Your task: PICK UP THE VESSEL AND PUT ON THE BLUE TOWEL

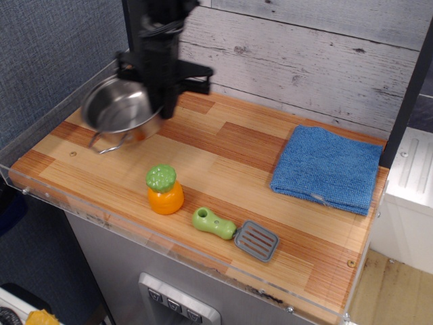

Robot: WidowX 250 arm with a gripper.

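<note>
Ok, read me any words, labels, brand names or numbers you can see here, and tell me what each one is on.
None: no readable text, label, brand or number shows in this view.
The vessel, the blue towel, the orange toy, the spatula and the claw carry no visible markings.
The small buttons on the panel below the counter are too small to read.

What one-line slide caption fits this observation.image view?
Gripper carries the shallow shiny steel pot above the wooden counter, heading toward the folded blue terry towel.
</note>
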